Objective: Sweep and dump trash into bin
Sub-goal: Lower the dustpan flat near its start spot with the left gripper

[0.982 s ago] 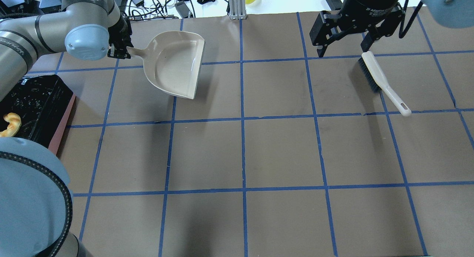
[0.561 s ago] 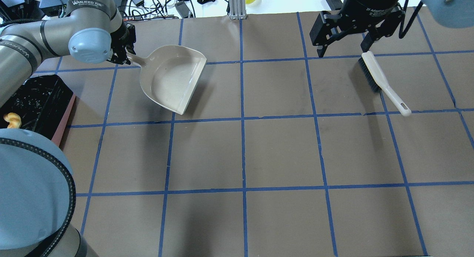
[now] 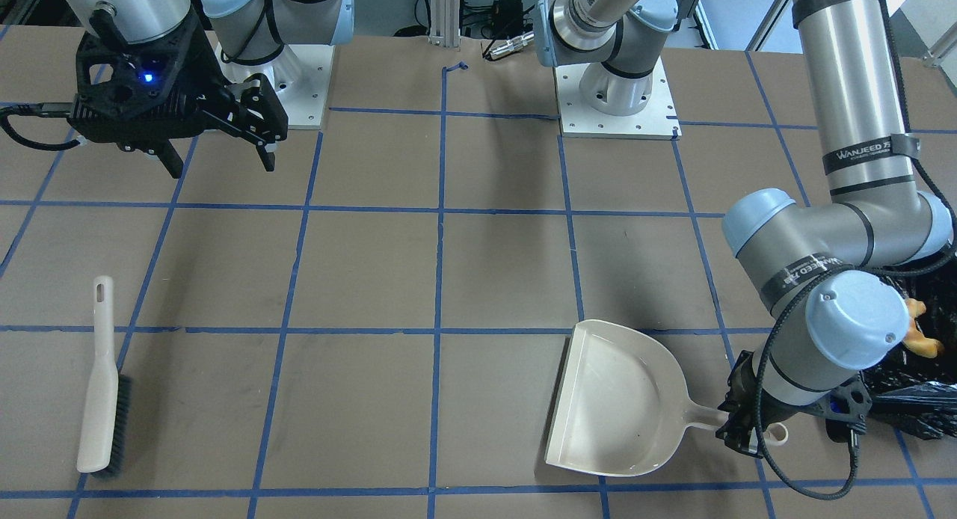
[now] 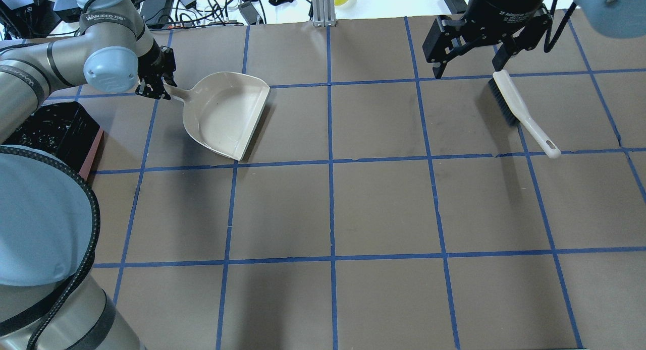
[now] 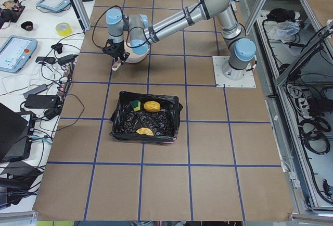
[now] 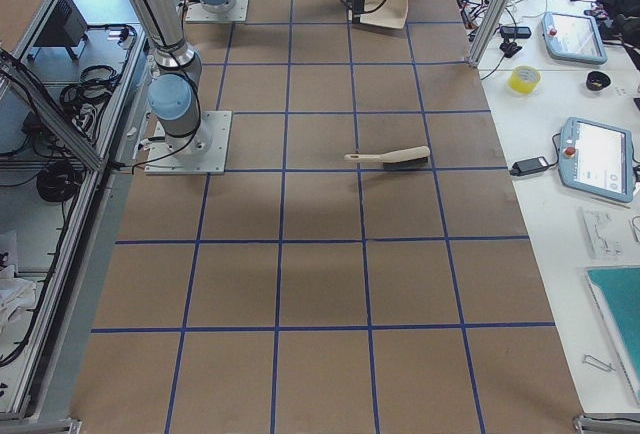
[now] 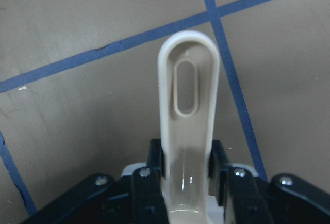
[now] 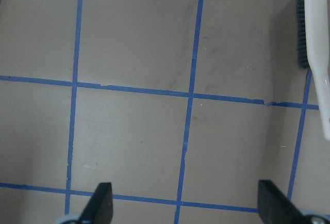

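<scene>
My left gripper (image 4: 156,88) is shut on the handle (image 7: 188,95) of the beige dustpan (image 4: 224,115). The pan is empty and is held above the table's far left; it also shows in the front view (image 3: 613,399). The pink bin (image 4: 86,158) with its black bag stands at the left edge. In the left exterior view the bin (image 5: 143,138) holds the potato-like lump (image 5: 151,106), the crescent rind (image 5: 144,131) and the sponge piece (image 5: 136,104). My right gripper (image 4: 467,67) is open and empty, hovering just beyond the beige brush (image 4: 515,105).
The brush lies loose on the table at the far right, bristles on its left side, handle (image 3: 101,384) pointing toward the robot. Blue tape lines grid the brown table. Cables and devices lie beyond the far edge (image 4: 212,7).
My left gripper has swung the dustpan left and toward the robot, turning and lowering it. My left elbow now hides the bin's contents in the overhead view. The right arm and brush have not moved.
</scene>
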`<state>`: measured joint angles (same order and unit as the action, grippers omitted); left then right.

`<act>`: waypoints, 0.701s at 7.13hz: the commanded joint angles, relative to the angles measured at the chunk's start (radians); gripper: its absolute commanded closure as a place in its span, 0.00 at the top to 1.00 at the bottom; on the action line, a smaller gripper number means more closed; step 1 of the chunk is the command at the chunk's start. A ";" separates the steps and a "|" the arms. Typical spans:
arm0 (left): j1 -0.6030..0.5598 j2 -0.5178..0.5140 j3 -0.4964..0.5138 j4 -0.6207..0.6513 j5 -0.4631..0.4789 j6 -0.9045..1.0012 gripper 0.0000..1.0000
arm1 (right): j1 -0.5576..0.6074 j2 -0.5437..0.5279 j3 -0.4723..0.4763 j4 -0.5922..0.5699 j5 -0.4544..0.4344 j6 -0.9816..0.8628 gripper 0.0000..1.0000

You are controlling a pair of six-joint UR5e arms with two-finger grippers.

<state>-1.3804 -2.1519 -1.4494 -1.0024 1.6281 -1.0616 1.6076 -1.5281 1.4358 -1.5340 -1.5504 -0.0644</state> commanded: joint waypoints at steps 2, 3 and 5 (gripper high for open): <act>0.001 -0.032 0.036 0.004 -0.002 -0.014 0.00 | -0.002 -0.001 0.000 0.000 -0.002 0.000 1.00; 0.001 -0.036 0.038 0.005 -0.001 -0.015 0.00 | -0.002 0.000 0.000 0.000 0.000 0.000 1.00; 0.001 -0.046 0.043 0.005 -0.002 -0.062 0.00 | -0.002 -0.001 0.002 -0.002 0.001 0.000 1.00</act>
<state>-1.3791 -2.1908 -1.4095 -0.9973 1.6270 -1.0933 1.6061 -1.5284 1.4368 -1.5350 -1.5512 -0.0645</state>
